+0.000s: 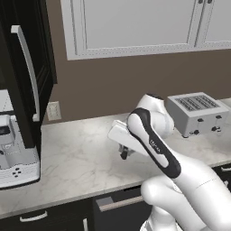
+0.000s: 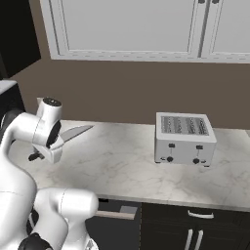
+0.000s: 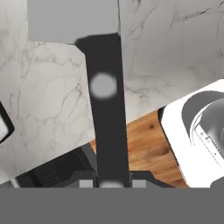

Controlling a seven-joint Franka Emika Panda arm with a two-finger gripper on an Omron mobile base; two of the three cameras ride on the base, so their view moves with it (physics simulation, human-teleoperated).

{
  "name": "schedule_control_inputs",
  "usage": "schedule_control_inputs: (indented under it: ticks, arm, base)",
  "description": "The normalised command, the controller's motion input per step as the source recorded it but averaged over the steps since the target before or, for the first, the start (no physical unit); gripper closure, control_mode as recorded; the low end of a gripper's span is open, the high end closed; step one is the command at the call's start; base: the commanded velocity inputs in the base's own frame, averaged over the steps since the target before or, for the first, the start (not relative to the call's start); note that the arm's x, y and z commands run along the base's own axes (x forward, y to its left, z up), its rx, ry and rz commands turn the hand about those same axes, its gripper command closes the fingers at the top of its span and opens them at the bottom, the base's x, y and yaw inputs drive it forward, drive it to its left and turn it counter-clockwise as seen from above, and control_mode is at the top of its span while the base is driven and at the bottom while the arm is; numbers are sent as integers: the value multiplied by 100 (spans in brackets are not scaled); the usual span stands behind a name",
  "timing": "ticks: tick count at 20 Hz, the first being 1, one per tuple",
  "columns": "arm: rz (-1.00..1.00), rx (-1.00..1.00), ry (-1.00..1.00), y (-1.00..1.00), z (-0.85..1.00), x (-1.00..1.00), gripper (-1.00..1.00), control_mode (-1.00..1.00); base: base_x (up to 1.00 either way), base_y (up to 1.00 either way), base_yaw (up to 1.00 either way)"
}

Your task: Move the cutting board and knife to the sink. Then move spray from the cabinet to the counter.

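My gripper point(image 3: 112, 180) is shut on the knife point(image 3: 105, 109), whose slim black handle runs up between the fingertips point(image 3: 87, 179) to the grey blade at the top. The knife hangs above the marble counter point(image 3: 166, 52) near its front edge. In the right base view the silvery blade point(image 2: 75, 133) sticks out to the right of the hand, over the counter point(image 2: 122, 166). In the left base view the white hand point(image 1: 118, 134) shows left of the arm, above the counter point(image 1: 76, 162). The cutting board, sink and spray are out of view. The upper cabinet doors point(image 1: 135, 22) are shut.
A silver toaster point(image 1: 196, 113) point(image 2: 184, 137) stands on the counter to the right. A tall black unit with a long handle point(image 1: 27, 67) and a white machine point(image 1: 13, 153) are at the left. A drawer point(image 2: 117, 214) under the counter edge stands ajar.
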Motion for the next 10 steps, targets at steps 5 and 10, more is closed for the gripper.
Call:
schedule_control_inputs:
  ticks: [5,10]
  arm:
    - [4,1,0,-7,15,-8,100,-100]
    - [0,0,0,-1,0,0,100,-100]
  base:
    - [0,0,0]
    - [0,0,0]
